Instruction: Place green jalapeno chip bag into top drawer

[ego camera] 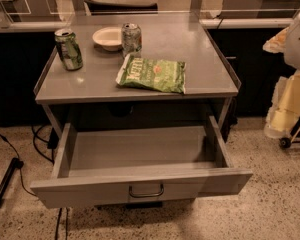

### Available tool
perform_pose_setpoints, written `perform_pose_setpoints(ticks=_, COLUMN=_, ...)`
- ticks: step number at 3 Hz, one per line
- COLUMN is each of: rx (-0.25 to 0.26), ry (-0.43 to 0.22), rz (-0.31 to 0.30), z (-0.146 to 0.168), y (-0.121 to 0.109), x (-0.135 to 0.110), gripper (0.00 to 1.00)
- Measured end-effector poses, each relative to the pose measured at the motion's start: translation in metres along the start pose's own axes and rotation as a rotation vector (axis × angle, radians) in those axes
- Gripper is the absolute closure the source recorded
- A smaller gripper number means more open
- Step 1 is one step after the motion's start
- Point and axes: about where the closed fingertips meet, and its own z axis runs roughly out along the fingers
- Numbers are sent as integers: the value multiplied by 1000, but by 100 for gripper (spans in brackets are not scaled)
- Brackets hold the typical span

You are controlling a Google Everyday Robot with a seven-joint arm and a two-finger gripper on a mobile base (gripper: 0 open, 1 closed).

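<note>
Top drawer [90, 191]: wide, shallow, grey metal, pulled fully out below the table, and we see nothing lying on its floor.

Table [200, 59]: grey top with low raised edges, directly above and behind the drawer.

Green jalapeno chip bag [152, 74]: lies flat near the table's front edge, right of centre, with one corner close to the lip. It is not yet in the drawer.

Green soda can [69, 49]: upright at the left, well apart from the bag.

Second can [131, 39]: upright just behind the bag, beside a pale bowl [107, 38].

Handle [146, 191]: small, curved, at the centre of the drawer front.

Gripper: not clear enough to make out, so we cannot tell its state. The pale shape at the right edge looks to be part of the arm.

Handling note, our judgement: we would take the bag from above at its front or right side, away from the second can. We would pinch a fold of foil rather than span its width, lift it clear of the table edge, carry it forward and lower it over the open drawer before letting go.
</note>
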Motion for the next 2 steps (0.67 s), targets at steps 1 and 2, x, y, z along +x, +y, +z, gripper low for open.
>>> perform_pose_setpoints(ticks=1, rx=0, ry=0, rz=0, z=0, y=0, x=0, gripper=0)
perform_pose_setpoints(ticks=2, rx=18, ry=-55, rz=22, z=8, y=-11, x=-15, gripper=0)
